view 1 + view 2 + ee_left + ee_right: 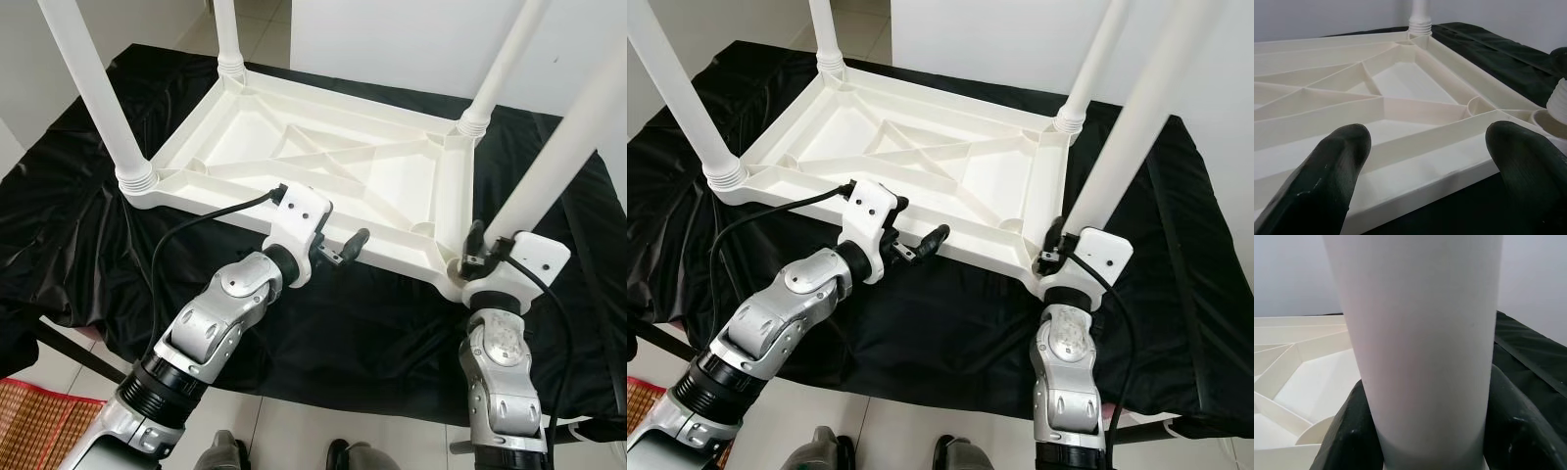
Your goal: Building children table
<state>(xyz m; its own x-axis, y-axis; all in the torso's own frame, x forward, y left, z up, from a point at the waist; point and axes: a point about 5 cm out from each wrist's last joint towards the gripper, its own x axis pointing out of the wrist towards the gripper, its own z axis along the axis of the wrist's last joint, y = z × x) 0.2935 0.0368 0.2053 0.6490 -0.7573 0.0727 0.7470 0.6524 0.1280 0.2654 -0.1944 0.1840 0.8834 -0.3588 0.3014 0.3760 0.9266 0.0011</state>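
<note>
R pincer grips table leg; L pincer wide, prob. just off tabletop rim.

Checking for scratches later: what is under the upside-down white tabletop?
The tabletop lies inverted on a black cloth that spreads past every edge. What the cloth rests on is covered. The right gripper clasps one leg; the left gripper hovers open.

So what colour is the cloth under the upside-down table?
Black. The cloth shows best in the right eye view, spread beneath the white table.
</note>
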